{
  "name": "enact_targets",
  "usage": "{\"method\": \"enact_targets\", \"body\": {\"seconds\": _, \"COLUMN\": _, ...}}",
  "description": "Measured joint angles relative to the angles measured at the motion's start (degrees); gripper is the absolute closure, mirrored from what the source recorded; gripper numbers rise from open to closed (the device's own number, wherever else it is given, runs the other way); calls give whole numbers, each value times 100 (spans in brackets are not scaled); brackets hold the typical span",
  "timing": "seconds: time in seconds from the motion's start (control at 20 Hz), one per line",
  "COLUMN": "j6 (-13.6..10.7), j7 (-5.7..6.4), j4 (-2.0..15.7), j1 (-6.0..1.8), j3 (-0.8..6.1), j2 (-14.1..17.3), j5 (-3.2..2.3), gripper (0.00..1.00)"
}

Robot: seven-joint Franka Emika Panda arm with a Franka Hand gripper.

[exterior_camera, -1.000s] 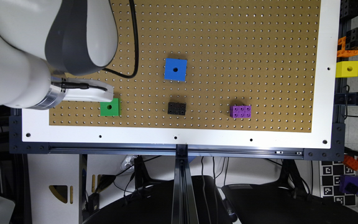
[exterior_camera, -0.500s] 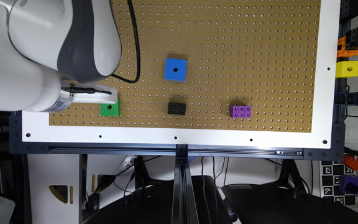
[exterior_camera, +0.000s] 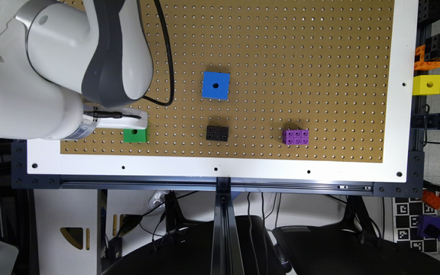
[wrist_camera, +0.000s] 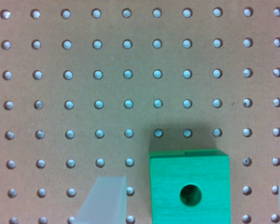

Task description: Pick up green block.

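On the pegboard (exterior_camera: 266,46), toward 7 o'clock in the exterior view, the green block (exterior_camera: 136,135) sits flat, its top hole facing up, partly covered by the white gripper (exterior_camera: 122,121) of the arm (exterior_camera: 52,72). Wrist view: the gripper (wrist_camera: 191,200) fingers (wrist_camera: 107,198) stand apart, one on each side of the green block (wrist_camera: 190,186), neither touching it. Other items noted: blue cube (exterior_camera: 215,85) near centre, black brick (exterior_camera: 217,133) at 6 o'clock from it, purple brick (exterior_camera: 295,136) toward 4 o'clock, yellow cube (exterior_camera: 426,84) off the board at 3 o'clock.
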Motion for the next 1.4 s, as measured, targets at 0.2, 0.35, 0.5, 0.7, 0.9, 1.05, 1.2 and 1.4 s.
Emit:
{"method": "enact_targets", "body": {"seconds": 0.2, "j6": 331, "j7": 0, "j4": 34, "j1": 13, "j3": 1, "j2": 346, "j5": 0, "gripper": 0}}
{"method": "enact_targets", "body": {"seconds": 0.35, "j6": 351, "j7": 0, "j4": 251, "j1": 20, "j3": 2, "j2": 542, "j5": 0, "gripper": 0}}
{"method": "enact_targets", "body": {"seconds": 0.5, "j6": 299, "j7": 0, "j4": 419, "j1": 29, "j3": 1, "j2": 629, "j5": 0, "gripper": 0}}
{"method": "enact_targets", "body": {"seconds": 0.7, "j6": 325, "j7": 0, "j4": 433, "j1": 37, "j3": 1, "j2": 713, "j5": 0, "gripper": 0}}
{"method": "enact_targets", "body": {"seconds": 0.9, "j6": 339, "j7": 0, "j4": 462, "j1": 37, "j3": 1, "j2": 801, "j5": 0, "gripper": 0}}
{"method": "enact_targets", "body": {"seconds": 1.05, "j6": 389, "j7": 0, "j4": 466, "j1": 40, "j3": 1, "j2": 904, "j5": 0, "gripper": 0}}
{"method": "enact_targets", "body": {"seconds": 1.2, "j6": 540, "j7": 0, "j4": 476, "j1": 44, "j3": 1, "j2": 1060, "j5": 0, "gripper": 0}}
{"method": "enact_targets", "body": {"seconds": 1.4, "j6": 573, "j7": 0, "j4": 519, "j1": 57, "j3": 1, "j2": 1113, "j5": 0, "gripper": 0}}
